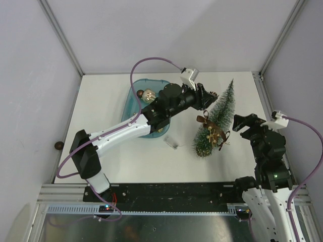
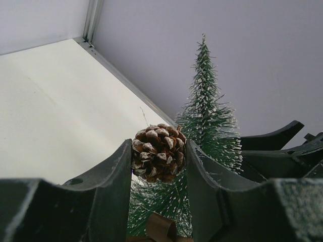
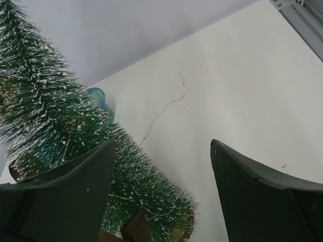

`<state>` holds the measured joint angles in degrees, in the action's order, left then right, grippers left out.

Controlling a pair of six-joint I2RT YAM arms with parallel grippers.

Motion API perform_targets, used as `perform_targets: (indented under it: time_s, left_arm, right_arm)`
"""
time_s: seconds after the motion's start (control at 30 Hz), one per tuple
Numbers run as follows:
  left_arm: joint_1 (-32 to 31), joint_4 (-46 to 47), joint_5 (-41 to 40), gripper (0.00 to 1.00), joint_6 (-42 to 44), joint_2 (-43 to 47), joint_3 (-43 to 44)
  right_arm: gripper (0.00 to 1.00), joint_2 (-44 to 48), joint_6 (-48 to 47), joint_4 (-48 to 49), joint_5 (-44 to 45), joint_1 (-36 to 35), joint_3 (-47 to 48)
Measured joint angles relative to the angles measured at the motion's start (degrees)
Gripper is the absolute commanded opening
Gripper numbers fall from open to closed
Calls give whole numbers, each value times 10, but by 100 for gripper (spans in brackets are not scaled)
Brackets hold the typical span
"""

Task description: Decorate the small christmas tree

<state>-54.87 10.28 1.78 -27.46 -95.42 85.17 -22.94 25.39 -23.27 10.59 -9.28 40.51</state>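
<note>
The left claw [image 2: 159,146] is gripping a pinecone [image 2: 158,162] right beside the small christmas tree [image 1: 218,117], which is standing towards the worktop's [image 1: 101,96] right edge; the right claw [image 3: 162,145] is hanging open and empty next to it.

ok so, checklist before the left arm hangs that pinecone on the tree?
1. Pinecone clamped between the left gripper fingers: ok.
2. Small christmas tree upright, just beyond the pinecone: ok.
3. Right gripper open and empty: ok.
4. Right gripper steadying the tree: not ok. It sits beside the tree, not closed on it.
5. Hanging loop or hook on the pinecone: cannot tell.
6. Gold ornaments low on the tree, apart from the pinecone: ok.
</note>
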Motion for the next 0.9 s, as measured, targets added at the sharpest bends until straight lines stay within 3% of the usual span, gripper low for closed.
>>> perform_targets:
  time_s: [0.53, 0.9]
  left_arm:
    - [-3, 12, -2, 7, -10, 0, 0]
    - [-6, 26, -7, 9, -10, 0, -16]
  right_arm:
    - [80, -64, -1, 85, -6, 0, 0]
    - [80, -48, 0, 86, -5, 0, 0]
